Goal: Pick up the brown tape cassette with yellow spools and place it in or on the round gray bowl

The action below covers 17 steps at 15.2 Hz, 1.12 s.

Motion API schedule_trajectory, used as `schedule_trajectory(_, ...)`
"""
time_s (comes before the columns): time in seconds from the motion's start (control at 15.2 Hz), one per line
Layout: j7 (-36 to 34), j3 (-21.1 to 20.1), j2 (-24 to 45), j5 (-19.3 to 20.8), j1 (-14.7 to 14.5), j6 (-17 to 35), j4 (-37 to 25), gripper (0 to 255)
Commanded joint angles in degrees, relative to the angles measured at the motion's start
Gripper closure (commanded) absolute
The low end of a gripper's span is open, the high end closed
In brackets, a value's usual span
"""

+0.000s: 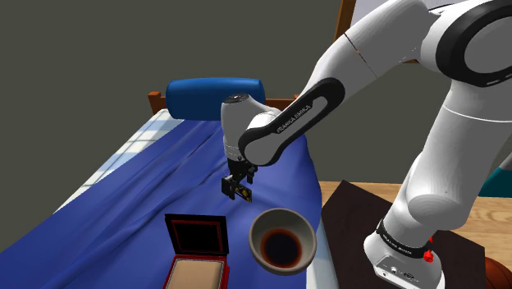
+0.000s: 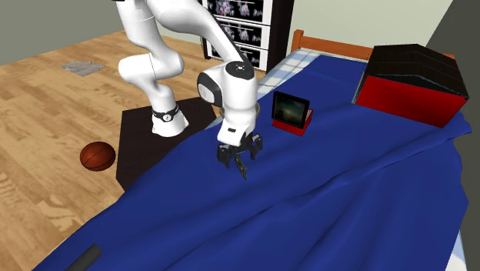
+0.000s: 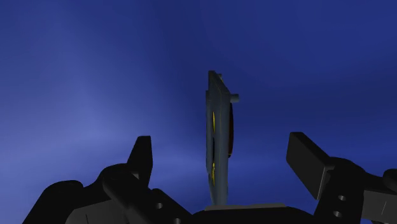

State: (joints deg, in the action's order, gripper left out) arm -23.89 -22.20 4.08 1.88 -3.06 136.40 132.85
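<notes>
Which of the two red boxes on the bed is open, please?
The small red box, its dark lid raised upright; the large red box is shut under its black top.

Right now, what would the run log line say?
gripper: open | cassette: edge-on between the fingers, neither touching it | bowl: on blue blanket, cassette not in it

Entry, remote feed. Bed cover (image 1: pixel 148 222) reads deep blue. The under-sheet (image 1: pixel 123 156) at its edge is a pale blue-and-white check. Pillow (image 1: pixel 217 98) is a darker blue. Cassette (image 3: pixel 219 137) is dark grey-brown with yellow marks on its face. Bowl (image 1: pixel 281 240) is grey-tan outside and dark red-brown inside. Tool (image 2: pixel 238 158) is all black. I log the open box (image 2: pixel 292 115) as red with a tan interior. Ball (image 2: pixel 98 156) is rusty orange.
</notes>
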Motion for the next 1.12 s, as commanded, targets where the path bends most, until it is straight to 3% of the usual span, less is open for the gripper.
schedule_trajectory(0.0,-0.05,0.05,0.28,0.15,0.02,0.23,-0.06,0)
schedule_trajectory(0.33,-0.05,0.05,0.27,0.15,0.02,0.22,-0.06,0)
schedule_trajectory(0.4,-0.05,0.05,0.27,0.15,0.02,0.22,-0.06,255)
schedule_trajectory(1.06,0.20,0.00,-0.31,-0.19,0.05,-0.52,-0.27,255)
